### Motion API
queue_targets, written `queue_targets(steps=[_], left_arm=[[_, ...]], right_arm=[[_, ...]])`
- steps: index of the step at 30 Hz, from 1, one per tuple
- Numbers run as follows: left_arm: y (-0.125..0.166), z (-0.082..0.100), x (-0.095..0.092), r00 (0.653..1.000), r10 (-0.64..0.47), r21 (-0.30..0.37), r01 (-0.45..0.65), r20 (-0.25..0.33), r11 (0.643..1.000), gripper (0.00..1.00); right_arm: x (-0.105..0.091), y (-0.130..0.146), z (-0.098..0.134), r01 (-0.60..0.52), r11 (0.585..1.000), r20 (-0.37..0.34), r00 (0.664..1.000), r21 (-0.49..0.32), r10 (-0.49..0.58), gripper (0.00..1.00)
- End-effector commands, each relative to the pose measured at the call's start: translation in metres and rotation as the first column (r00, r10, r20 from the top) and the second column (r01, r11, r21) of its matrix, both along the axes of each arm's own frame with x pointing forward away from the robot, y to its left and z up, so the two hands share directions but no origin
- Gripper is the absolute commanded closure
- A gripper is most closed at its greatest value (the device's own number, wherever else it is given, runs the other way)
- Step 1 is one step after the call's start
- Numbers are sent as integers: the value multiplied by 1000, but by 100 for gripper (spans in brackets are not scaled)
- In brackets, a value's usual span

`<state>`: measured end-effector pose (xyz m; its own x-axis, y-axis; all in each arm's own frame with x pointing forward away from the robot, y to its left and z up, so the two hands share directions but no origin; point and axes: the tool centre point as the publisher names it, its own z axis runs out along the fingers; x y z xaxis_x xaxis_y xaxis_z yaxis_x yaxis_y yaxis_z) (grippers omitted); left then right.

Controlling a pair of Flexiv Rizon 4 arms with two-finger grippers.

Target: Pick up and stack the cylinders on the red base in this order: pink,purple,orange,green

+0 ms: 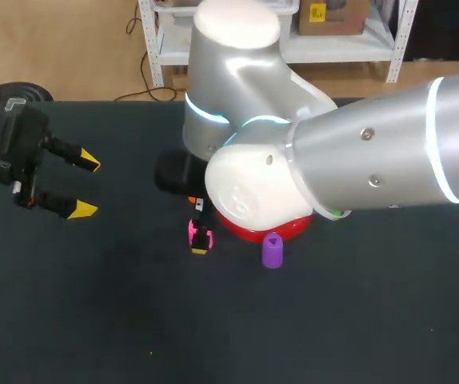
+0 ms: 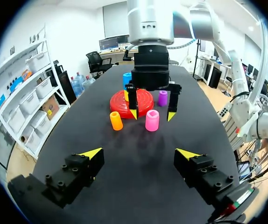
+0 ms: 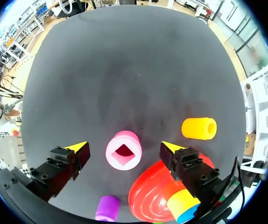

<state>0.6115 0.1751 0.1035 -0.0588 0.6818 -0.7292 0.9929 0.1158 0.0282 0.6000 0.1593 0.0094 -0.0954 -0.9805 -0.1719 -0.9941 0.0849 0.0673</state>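
1 pink cylinder upright near tabletop middle, just beside red base. Right gripper spread wide, straddling it, no contact seen. Probably light, rigid, smooth plastic; pinch curved sides. Left gripper also spread, near left edge.

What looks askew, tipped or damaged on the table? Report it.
Nothing stands out. The pink cylinder, orange cylinder and purple cylinder stand upright beside the red base; the right end effector hangs open over the pink one.
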Motion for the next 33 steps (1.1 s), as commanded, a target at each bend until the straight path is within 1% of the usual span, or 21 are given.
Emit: queue_targets(steps=[1,9,27,28,29,30,33], left_arm=[[1,-1,0,1000,0,-3,0,4,1000,0],[1,-1,0,1000,0,-3,0,4,1000,0],[1,-1,0,1000,0,-3,0,4,1000,0],[1,-1,0,1000,0,-3,0,4,1000,0],[1,-1,0,1000,0,-3,0,4,1000,0],[1,-1,0,1000,0,-3,0,4,1000,0],[1,-1,0,1000,0,-3,0,4,1000,0]], right_arm=[[2,0,-2,-6,1000,-5,1000,-4,6,0],[5,1,3,-10,1000,5,1000,6,10,0],[4,1,2,-18,1000,2,1000,-3,18,0],[4,1,2,-18,1000,1,1000,-3,18,26],[4,1,2,-19,1000,2,1000,-4,19,72],[4,1,2,-21,1000,3,1000,-5,21,100],[4,1,2,-21,1000,5,1000,-7,21,100]])
